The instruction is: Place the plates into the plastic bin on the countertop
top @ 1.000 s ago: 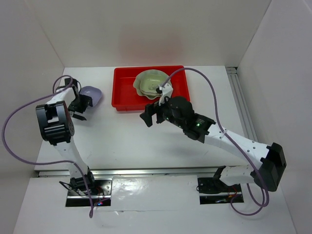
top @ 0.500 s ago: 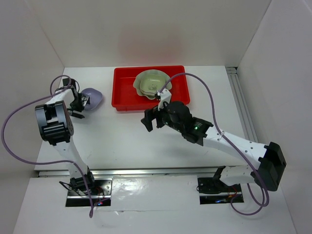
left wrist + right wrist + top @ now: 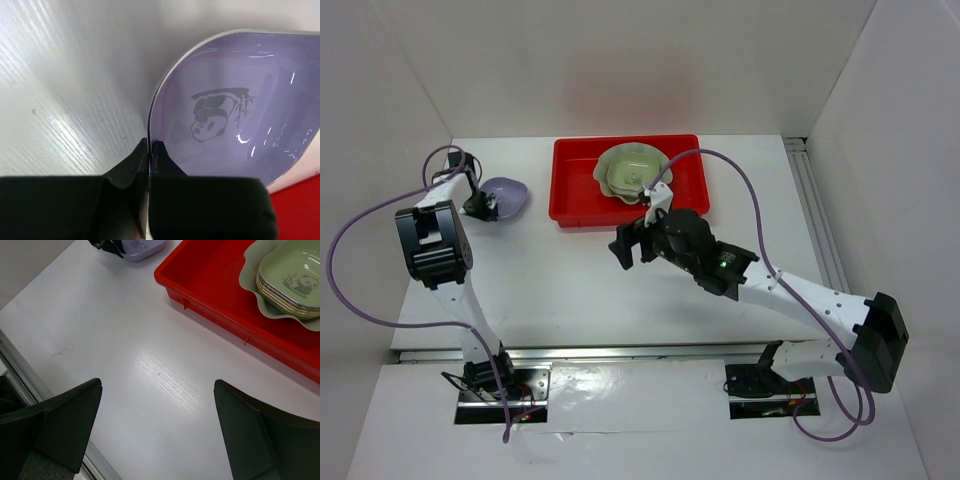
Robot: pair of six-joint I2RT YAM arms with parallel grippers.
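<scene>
You have the pick-up in hand. Your left gripper point(image 3: 149, 156) is clenched on the rim of the lavender plate point(image 3: 235, 110). That plate sits near the far-left corner of the countertop point(image 3: 560, 285), just beside the left end of the red bin point(image 3: 560, 185). Whether the plate is off the surface yet, I cannot tell.

The other plates are already in the bin. A stack of small dishes point(image 3: 292, 282) rests on the large scalloped dish point(image 3: 248, 272), toward the bin's middle. I see no other plate outside it, so this looks like the last one.

Next, you need to lift the plate high enough to clear the bin's raised rim, then carry it right. Set it on the bare red floor at the left end or on the stack. The pinch is thin and at the edge, so expect the plate to tilt.

Your right gripper point(image 3: 630, 243) is wide open and empty, hovering just in front of the bin's near wall. Its purple cable point(image 3: 745, 175) arches over the bin's right end. Neither blocks the left end.
</scene>
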